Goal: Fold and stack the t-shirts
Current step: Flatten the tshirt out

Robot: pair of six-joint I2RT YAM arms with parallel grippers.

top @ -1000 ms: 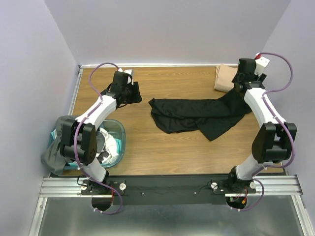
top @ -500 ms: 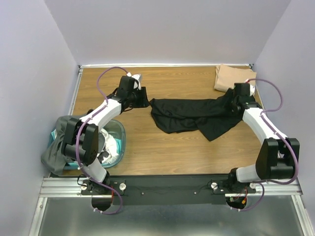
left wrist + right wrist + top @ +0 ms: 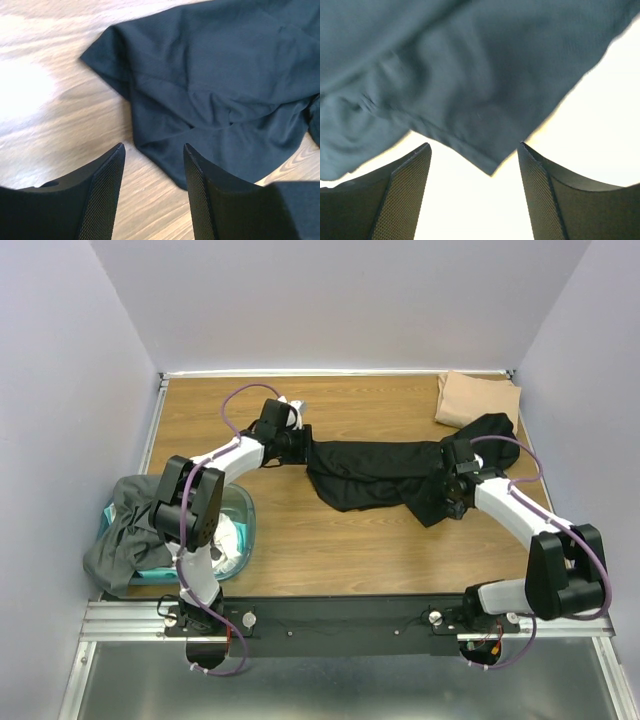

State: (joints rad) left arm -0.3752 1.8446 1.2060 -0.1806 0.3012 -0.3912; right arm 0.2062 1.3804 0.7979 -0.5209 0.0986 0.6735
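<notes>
Step in hand: both hands close in on the black t-shirt (image 3: 385, 472) to pinch its edges, I judge.
Doing it well: each hand should take a single layer at a corner, then pull outward evenly (bunched folds would spoil the spread).
Left hand (image 3: 152, 192): fingers spread, empty, just short of the shirt's left corner.
Right hand (image 3: 475, 192): fingers spread, a shirt corner lying just ahead of them, not gripped.
Black t-shirt: crumpled mid-surface (image 3: 300, 560), toward the right edge.
Tan-beige t-shirt (image 3: 476, 398): folded, far right corner.
</notes>
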